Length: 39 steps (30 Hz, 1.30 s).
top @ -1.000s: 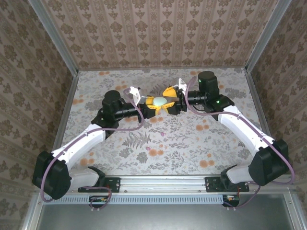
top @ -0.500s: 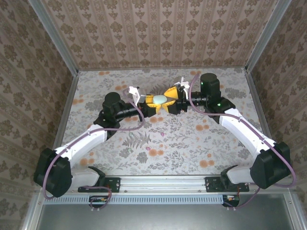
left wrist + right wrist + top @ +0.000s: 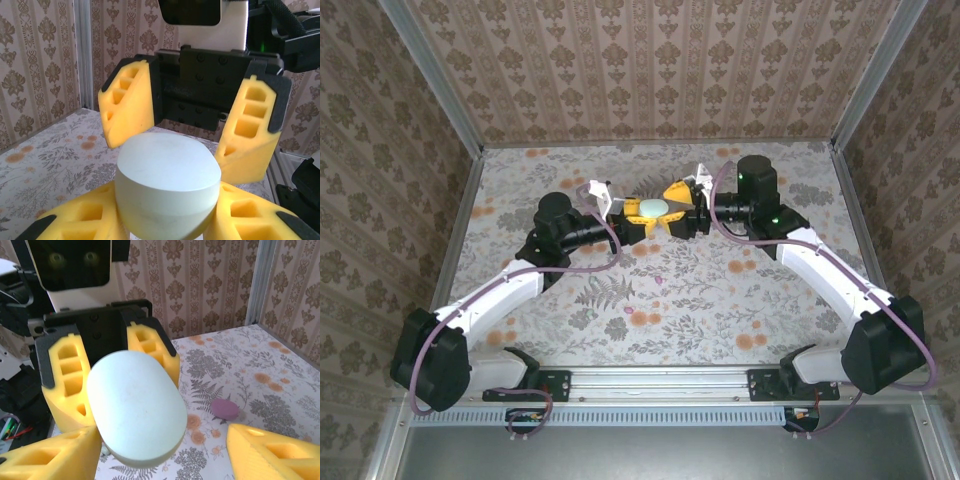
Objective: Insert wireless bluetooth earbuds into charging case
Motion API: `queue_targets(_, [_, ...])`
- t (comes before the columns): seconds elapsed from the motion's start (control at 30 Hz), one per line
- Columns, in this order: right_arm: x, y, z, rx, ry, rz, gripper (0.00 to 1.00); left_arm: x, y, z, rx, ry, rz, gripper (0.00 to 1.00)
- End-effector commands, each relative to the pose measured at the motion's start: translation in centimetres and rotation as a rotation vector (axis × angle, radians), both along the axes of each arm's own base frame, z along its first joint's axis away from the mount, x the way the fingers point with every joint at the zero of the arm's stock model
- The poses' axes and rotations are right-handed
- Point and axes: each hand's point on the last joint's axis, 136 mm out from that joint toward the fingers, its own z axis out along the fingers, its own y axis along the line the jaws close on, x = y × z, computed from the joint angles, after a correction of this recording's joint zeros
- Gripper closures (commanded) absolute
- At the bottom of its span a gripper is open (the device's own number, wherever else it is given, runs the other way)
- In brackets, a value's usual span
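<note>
Right wrist: one mint case (image 3: 135,407) (gripped), one pink earbud (image 3: 224,409).

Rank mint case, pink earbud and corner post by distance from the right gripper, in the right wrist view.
1. Mint case, just ahead of the right gripper.
2. Pink earbud, on the table beyond, right of centre.
3. Corner post, far back, upper right.

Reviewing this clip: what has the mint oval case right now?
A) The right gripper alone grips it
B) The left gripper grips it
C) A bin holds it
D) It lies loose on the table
B: in the left wrist view the mint case sits pinched between the left gripper's own fingers, off the table, while the right gripper stands open around it.
</note>
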Motion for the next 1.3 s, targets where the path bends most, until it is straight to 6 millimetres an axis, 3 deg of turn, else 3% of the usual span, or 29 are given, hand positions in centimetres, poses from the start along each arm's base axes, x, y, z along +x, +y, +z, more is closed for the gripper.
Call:
queue_targets(0.0, [0.4,-0.6,0.4,-0.017,-0.048,-0.05,0.33,-0.9,-0.2,1.5,-0.037,-0.031,-0.039,0.66])
queue_targets(0.47, [0.2,-0.1,3.3,0.076,-0.005,-0.011,0.34,-1.4,0.2,1.1,-0.004,-0.051,-0.033,0.67])
queue_targets(0.8, [-0.5,0.3,3.3,0.083,0.026,0.048,0.32,-1.3,0.3,1.4,-0.006,-0.064,-0.018,0.67])
queue_targets(1.07, [1.4,0.0,2.8,0.06,0.034,-0.05,0.33,-1.4,0.3,1.5,-0.01,-0.07,-0.025,0.67])
queue_targets(1.27, [2.5,-0.1,3.6,0.08,0.028,-0.093,0.33,-1.4,0.3,1.4,-0.01,-0.069,-0.025,0.68])
